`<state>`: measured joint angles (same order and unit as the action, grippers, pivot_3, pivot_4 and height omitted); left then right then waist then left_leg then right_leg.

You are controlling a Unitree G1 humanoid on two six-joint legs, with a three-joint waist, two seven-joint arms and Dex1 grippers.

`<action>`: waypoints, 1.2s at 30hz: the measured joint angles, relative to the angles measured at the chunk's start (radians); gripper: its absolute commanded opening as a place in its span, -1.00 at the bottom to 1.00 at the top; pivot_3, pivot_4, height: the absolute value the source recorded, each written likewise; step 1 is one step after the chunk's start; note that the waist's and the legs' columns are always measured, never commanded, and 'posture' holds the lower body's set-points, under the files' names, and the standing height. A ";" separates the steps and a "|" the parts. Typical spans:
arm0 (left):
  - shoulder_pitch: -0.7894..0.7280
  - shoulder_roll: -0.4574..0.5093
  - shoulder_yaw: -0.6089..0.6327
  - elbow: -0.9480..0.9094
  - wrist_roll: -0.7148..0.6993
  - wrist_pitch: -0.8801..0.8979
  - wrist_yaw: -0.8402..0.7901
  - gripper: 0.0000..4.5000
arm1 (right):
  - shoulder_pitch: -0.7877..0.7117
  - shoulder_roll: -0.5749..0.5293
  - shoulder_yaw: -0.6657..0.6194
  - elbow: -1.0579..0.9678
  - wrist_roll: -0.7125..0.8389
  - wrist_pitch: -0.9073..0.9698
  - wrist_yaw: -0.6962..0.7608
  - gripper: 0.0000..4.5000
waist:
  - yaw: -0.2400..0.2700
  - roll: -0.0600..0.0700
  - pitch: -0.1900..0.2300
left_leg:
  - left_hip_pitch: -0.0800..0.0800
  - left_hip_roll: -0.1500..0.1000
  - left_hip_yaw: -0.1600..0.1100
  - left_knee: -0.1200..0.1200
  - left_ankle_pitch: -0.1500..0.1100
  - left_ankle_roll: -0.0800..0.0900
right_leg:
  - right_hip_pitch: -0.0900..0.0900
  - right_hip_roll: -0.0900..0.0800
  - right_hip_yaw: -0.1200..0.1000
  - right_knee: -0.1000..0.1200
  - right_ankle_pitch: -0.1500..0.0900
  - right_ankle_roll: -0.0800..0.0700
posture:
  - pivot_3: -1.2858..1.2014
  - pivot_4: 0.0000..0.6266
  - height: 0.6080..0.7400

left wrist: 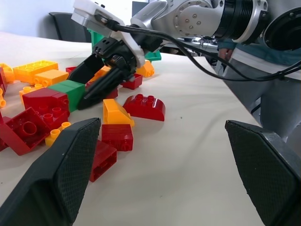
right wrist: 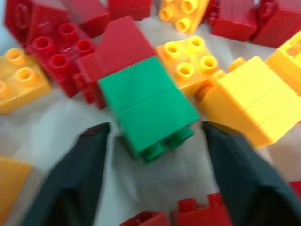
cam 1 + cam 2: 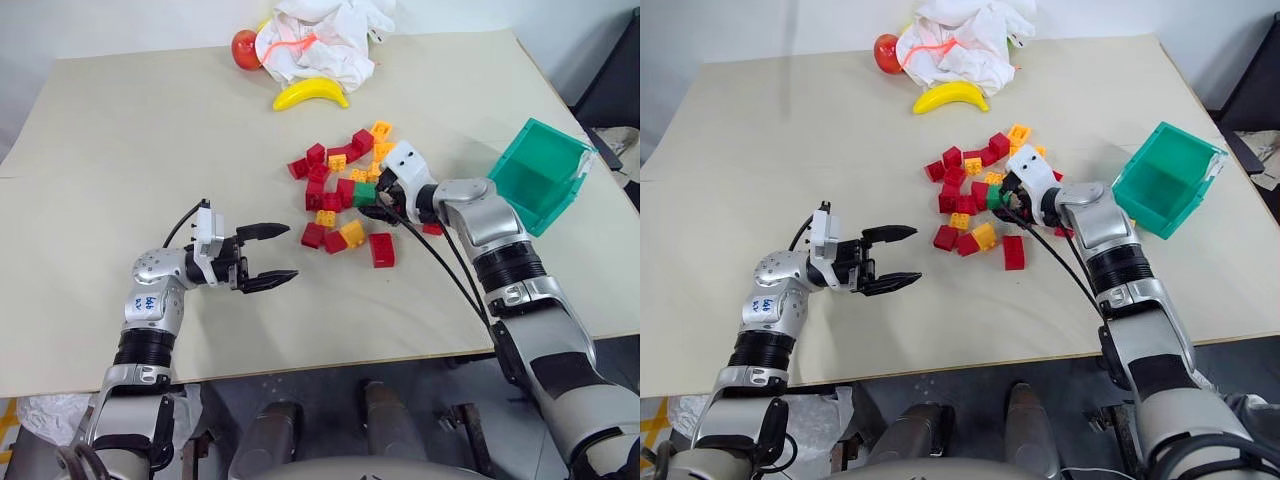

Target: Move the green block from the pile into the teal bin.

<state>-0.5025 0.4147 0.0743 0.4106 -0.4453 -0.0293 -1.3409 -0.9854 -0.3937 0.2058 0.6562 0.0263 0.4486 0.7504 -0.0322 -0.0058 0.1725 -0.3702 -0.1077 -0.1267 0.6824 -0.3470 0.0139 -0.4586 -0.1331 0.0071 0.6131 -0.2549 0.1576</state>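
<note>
- Table (image 3: pixel 120 150): pale, flat top carrying all the items listed below.
- Pile (image 3: pixel 340 190): a loose scatter of red and orange-yellow studded bricks near the middle of the table, with one green piece among them.
- Green block (image 2: pixel 148 106): lies on its side at the near-right edge of the pile, studs toward the right wrist camera, touching a red brick (image 2: pixel 117 47) at its far end and lying just beside an orange-yellow brick (image 2: pixel 188 63).
- Right hand (image 2: pixel 155 174): lowered at the pile, part open, one black finger on each side of the green block; a gap shows between each finger and the block, so nothing is gripped.
- Left hand (image 3: pixel 268 255): held above bare table to the left of the pile, fingers spread wide, holding nothing.
- Teal bin (image 3: pixel 540 175): at the right edge of the table, upright so that its opening faces up, well apart from the green block.
- Banana (image 3: pixel 310 93): yellow, at the far side of the table.
- White cloth (image 3: pixel 320 40): crumpled, just behind the banana.
- Red round fruit (image 3: pixel 245 48): beside the cloth, on its left.
</note>
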 measured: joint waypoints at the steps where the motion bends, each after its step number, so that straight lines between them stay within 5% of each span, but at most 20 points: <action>1: 0.000 0.000 0.000 0.000 0.000 0.000 0.001 1.00 | 0.000 0.002 -0.001 0.008 0.000 -0.014 0.000 -0.18 | 0.000 0.000 0.000 | 0.000 0.000 0.000 0.000 0.000 0.000 | 0.000 0.000 0.000 0.000 0.000 0.000 | 0.03 -0.52 1.00; 2: 0.000 0.000 0.000 0.000 0.000 0.000 0.001 1.00 | 0.000 0.004 -0.006 0.011 0.000 -0.025 0.001 -0.30 | 0.000 0.000 0.000 | 0.000 0.000 0.000 0.000 0.000 0.000 | 0.000 0.000 0.000 0.000 0.000 0.000 | 0.03 -0.52 1.00; 13: 0.000 0.000 0.000 0.000 0.000 -0.004 0.009 1.00 | 0.000 0.034 -0.039 0.032 0.007 -0.099 0.012 -0.34 | -0.003 0.000 0.000 | 0.000 0.000 0.001 0.000 0.000 0.000 | -0.002 0.000 0.000 0.003 0.000 0.000 | 0.03 -0.52 1.00; 20: 0.000 -0.005 -0.004 -0.001 0.000 -0.003 0.014 1.00 | 0.099 -0.023 -0.067 -0.240 0.025 -0.006 0.028 -0.34 | 0.002 0.000 0.000 | 0.000 0.000 0.001 0.001 0.000 0.000 | -0.002 -0.001 0.000 0.003 0.000 -0.001 | 0.03 -0.52 1.00; 27: -0.026 -0.064 -0.072 -0.053 0.019 0.042 0.067 1.00 | 0.336 -0.313 -0.187 -0.713 -0.032 0.189 -0.042 -0.34 | 0.039 0.000 0.000 | -0.002 -0.002 0.002 0.002 0.000 0.001 | -0.002 -0.002 0.000 0.002 0.000 0.000 | 0.03 -0.52 1.00; 36: -0.200 -0.138 -0.180 -0.043 0.159 0.041 0.207 1.00 | 0.465 -0.584 -0.378 -0.784 -0.067 0.302 -0.077 -0.34 | 0.040 0.000 0.000 | 0.001 0.000 0.010 0.002 0.000 0.001 | -0.002 -0.001 0.004 -0.001 0.001 0.000 | 0.03 -0.52 1.00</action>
<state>-0.7024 0.2768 -0.1056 0.3672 -0.2865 0.0118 -1.1334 -0.5208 -0.9776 -0.1727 -0.1277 -0.0407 0.7504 0.6736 0.0082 -0.0058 0.1725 -0.3693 -0.1078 -0.1163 0.6840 -0.3468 0.0150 -0.4604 -0.1339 0.0106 0.6123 -0.2534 0.1575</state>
